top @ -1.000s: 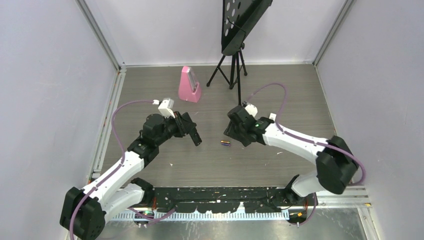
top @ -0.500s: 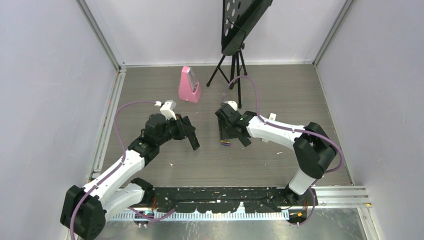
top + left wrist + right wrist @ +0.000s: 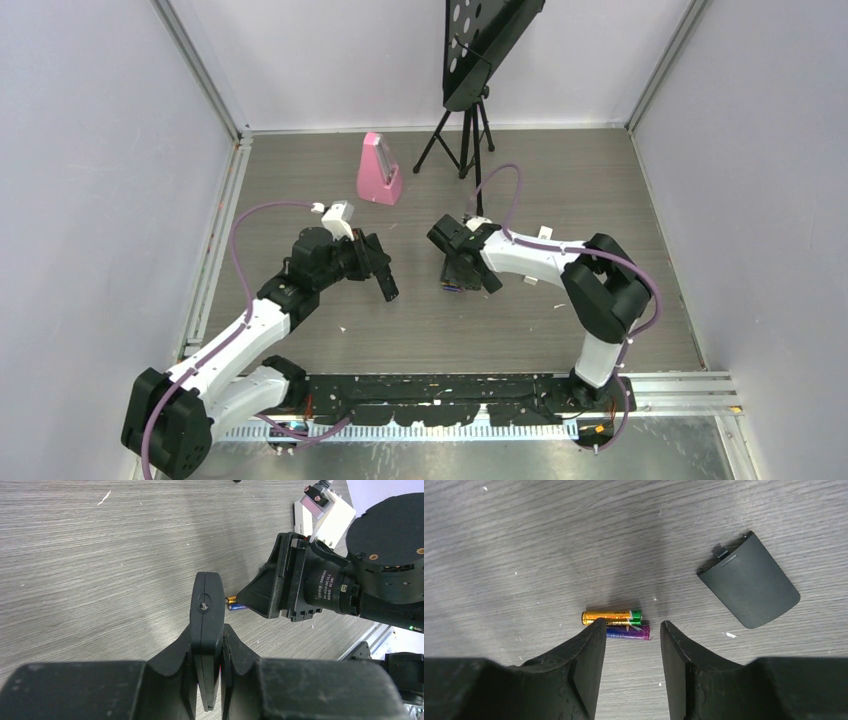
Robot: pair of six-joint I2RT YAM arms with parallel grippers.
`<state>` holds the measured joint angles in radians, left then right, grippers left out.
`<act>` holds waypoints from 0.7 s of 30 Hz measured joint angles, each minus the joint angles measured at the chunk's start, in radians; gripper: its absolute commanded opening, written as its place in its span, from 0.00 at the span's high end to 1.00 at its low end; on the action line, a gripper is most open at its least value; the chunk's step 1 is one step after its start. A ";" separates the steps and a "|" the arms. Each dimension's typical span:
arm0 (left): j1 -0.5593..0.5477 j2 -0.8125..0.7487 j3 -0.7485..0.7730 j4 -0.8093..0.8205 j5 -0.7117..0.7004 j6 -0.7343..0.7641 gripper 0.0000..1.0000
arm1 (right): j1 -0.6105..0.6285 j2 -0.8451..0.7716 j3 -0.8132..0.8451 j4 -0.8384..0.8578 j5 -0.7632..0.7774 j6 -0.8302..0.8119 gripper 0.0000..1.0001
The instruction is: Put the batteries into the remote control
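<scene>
Two batteries lie side by side on the wooden table, a gold one (image 3: 611, 616) and a purple one (image 3: 629, 631). My right gripper (image 3: 632, 625) hangs open just above them, its left fingertip covering part of the purple one. In the top view the right gripper (image 3: 458, 277) sits over the batteries (image 3: 450, 289). The small black back cover (image 3: 749, 582) lies flat to their right. My left gripper (image 3: 207, 630) is shut on the black remote control (image 3: 207, 605), held edge-on, raised off the table and pointing towards the batteries (image 3: 234, 603). Seen from above, the remote control (image 3: 388, 284) sticks out of the left gripper (image 3: 376, 268).
A pink metronome (image 3: 379, 170) stands at the back left of the table. Behind the right gripper is a black music stand on a tripod (image 3: 464, 140). Walls close in the table on both sides and the back.
My right arm has swung left and come down over the batteries, and its jaws have spread wider. The left arm with the remote has barely moved.
</scene>
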<state>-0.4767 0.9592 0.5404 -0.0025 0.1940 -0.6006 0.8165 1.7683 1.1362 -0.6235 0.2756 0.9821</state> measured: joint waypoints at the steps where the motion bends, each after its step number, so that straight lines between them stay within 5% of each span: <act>1: 0.000 0.000 0.000 -0.001 0.000 0.001 1.00 | 0.000 0.006 -0.002 -0.001 0.002 0.020 0.52; 8: 0.000 0.000 0.000 -0.003 0.000 0.008 1.00 | 0.000 0.023 -0.002 0.002 0.013 0.087 0.60; 21: 0.000 0.000 0.000 -0.024 -0.018 0.027 1.00 | -0.008 -0.004 0.001 0.001 0.088 -0.014 0.52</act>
<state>-0.4767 0.9592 0.5404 -0.0265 0.1757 -0.5739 0.8082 1.7645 1.1370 -0.6228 0.3637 0.9684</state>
